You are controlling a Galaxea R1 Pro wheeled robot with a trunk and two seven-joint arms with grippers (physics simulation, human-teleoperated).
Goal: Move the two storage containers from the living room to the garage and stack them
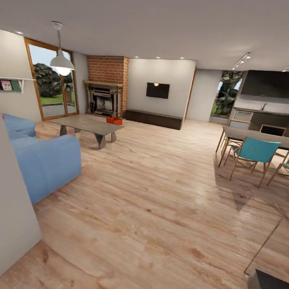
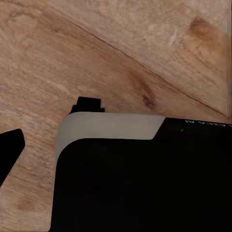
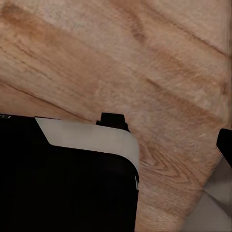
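While the head view looks across the living room, its light wood-plank floor runs from the near edge to the far wall. A blue sofa sits at the left, and beyond it stands a low grey coffee table with a small orange-red object, the storage containers, on the floor just behind its far right corner; at this range I cannot tell whether it is one bin or two. Behind the table rises a brick fireplace, with a wall TV to its right above a long dark low cabinet. A white pendant lamp hangs at the upper left before a large window. At the right, a dining table stands with teal chairs around it, and a dark kitchen counter lies behind.

Looking from the left wrist, a black body with a pale grey band sits over wood planks, and a black tip of the left gripper shows at the edge; I cannot tell whether it is open or closed.

Looking from the right wrist, the same black and grey body lies over the planks, with a black tip of the right gripper at the edge; its state cannot be told either.
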